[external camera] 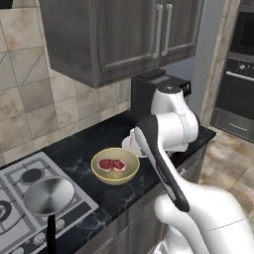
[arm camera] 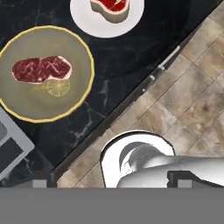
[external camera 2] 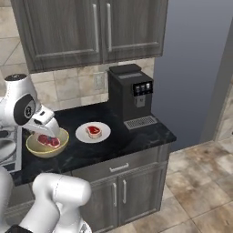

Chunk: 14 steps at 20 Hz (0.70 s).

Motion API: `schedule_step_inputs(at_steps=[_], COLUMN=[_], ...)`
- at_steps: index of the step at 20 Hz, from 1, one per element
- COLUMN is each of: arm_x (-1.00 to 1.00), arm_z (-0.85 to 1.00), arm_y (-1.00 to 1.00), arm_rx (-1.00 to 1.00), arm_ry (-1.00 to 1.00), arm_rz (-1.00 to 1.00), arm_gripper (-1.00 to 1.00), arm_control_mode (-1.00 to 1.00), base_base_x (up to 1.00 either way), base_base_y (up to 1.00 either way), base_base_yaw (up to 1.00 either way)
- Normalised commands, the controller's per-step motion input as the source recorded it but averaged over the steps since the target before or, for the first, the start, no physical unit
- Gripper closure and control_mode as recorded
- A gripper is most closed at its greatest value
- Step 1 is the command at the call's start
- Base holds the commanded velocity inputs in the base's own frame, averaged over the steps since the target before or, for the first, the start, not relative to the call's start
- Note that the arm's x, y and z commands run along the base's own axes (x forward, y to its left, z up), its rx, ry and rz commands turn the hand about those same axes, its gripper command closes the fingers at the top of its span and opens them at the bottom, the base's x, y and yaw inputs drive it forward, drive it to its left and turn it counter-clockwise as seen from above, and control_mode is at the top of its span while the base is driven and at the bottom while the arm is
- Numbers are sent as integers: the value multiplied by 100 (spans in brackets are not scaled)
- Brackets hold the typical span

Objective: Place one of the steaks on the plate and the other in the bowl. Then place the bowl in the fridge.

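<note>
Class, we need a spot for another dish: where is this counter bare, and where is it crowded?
Bare: the front strip of counter below the plate and coffee machine. Crowded: the left end, where the bowl sits between stove and plate.

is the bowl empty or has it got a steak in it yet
Not empty: the bowl holds one steak lying flat on its bottom; the other steak sits on the plate.

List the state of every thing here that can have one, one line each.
bowl: upright on the counter, one steak inside
plate: flat on the counter, one steak on it
wall cabinet doors: shut
base cabinet doors: shut
frying pan: on the stove, empty
gripper: open, holding nothing
</note>
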Motion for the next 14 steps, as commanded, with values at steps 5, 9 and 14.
schedule_step_inputs(at_steps=[5,9,14], arm_x=[77,52,45], arm_z=[-40,-40,-51], arm_y=[-41,-13,6], arm_rx=[28,28,0], arm_ry=[1,0,5], arm_rz=[-34,-10,0], arm_gripper=[-100,-100,-100], arm_control_mode=[-100,-100,-100], base_base_x=[0,0,0], base_base_y=[0,0,0], base_base_yaw=[0,0,0])
